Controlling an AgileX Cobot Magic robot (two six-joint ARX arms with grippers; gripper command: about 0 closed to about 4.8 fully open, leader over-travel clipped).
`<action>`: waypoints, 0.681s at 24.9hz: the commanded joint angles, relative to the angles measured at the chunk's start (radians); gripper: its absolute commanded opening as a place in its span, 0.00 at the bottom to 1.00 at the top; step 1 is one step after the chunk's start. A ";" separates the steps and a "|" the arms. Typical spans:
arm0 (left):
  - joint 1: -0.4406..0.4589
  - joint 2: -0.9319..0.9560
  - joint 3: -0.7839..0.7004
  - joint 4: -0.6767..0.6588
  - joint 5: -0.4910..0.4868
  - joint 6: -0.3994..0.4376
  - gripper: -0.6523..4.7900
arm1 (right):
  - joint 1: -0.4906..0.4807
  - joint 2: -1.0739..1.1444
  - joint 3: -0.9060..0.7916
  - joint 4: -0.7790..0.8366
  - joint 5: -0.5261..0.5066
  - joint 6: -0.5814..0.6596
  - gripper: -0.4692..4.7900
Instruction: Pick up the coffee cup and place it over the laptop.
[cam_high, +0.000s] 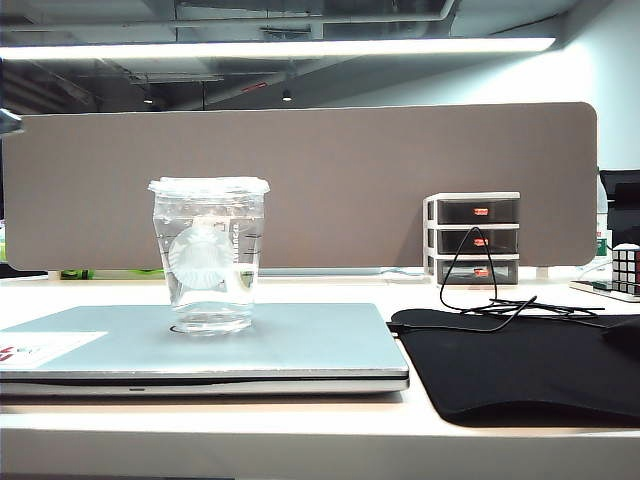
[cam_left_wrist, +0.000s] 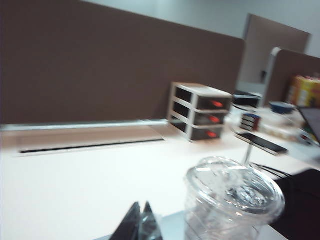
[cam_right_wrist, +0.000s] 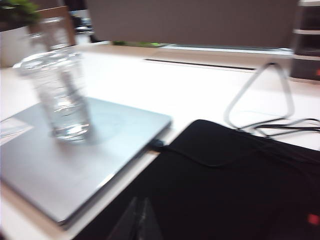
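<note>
The clear plastic coffee cup with a flat lid stands upright on the closed silver laptop, left of the lid's middle. In the left wrist view my left gripper is shut with nothing in it. It hovers just beside the cup, apart from it, above the laptop's edge. In the right wrist view my right gripper is shut and empty over the black mat. From there the cup and laptop lie off to one side.
A black mat lies right of the laptop with a black cable looped on it. A small drawer unit stands against the brown partition. A puzzle cube and a phone sit at the far right.
</note>
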 joint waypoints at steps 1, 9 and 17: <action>-0.001 -0.076 -0.036 -0.045 -0.095 -0.024 0.11 | 0.001 -0.002 -0.005 0.014 0.151 0.004 0.08; -0.006 -0.171 -0.036 -0.162 -0.208 0.036 0.11 | 0.000 -0.001 -0.005 0.017 0.397 -0.051 0.08; -0.006 -0.370 -0.036 -0.420 -0.283 0.112 0.11 | 0.001 -0.001 -0.005 0.053 0.406 -0.060 0.08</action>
